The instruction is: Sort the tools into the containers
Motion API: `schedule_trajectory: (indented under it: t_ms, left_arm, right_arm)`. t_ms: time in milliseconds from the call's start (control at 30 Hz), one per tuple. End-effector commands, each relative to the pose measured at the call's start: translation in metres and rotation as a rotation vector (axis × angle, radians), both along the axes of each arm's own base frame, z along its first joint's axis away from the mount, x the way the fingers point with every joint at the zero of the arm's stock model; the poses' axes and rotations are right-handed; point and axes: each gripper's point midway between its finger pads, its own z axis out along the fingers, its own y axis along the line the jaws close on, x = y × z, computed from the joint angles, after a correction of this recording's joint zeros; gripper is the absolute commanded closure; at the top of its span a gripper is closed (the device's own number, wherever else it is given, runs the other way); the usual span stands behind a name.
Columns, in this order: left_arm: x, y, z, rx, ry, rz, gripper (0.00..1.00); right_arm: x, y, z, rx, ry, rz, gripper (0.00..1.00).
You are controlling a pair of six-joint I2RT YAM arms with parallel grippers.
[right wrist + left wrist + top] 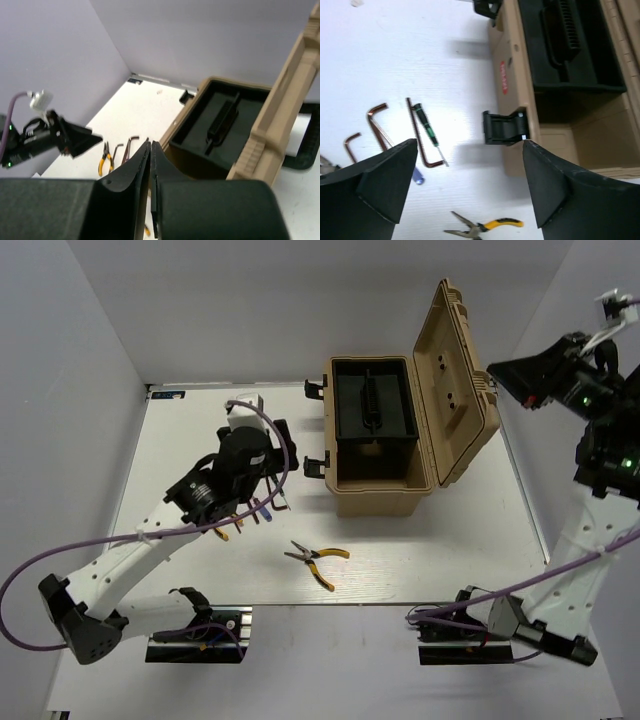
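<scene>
Pliers [312, 559] lie left-right on the table [440, 565], nose pointing left.

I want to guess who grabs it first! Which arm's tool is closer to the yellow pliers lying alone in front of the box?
Left. The left tool hovers open some way from the pliers. The right tool is shut, raised far off beside the box.
</scene>
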Motion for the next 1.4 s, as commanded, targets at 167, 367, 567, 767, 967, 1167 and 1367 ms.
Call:
schedule_trajectory:
  t_ms: [167,367,567,767,967,1167,1367]
  left_arm:
    - [-0.015,0.043,-0.038,0.157,0.022,0.075,0.0]
    - [-0.024,0.058,-0.061,0.194,0.07,0.122,0.0]
    - [-0.028,0.066,-0.08,0.22,0.105,0.152,0.0]
    - [-0.022,0.07,-0.11,0.237,0.153,0.21,0.22]
    - [-0.015,0.065,-0.159,0.216,0.246,0.207,0.77]
    - [-0.026,0.056,-0.173,0.145,0.31,0.139,0.72]
    - [-0.056,0.077,-0.145,0.07,0.271,0.124,0.24]
  right_arm:
    - [0.076,-0.002,0.003,-0.01,0.015,0.015,0.76]
    - [0.062,0.092,-0.035,-0.217,-0.006,0.295,0.8]
    - [0.034,0.175,-0.14,-0.569,0.094,0.447,0.91]
    - [-0.003,0.207,-0.227,-0.754,0.158,0.481,1.0]
    - [-0.028,0.208,-0.277,-0.875,0.216,0.51,0.84]
    - [-0.08,0.22,-0.3,-0.872,0.195,0.76,0.62]
    - [-0.136,0.22,-0.355,-0.966,0.07,1.085,0.51]
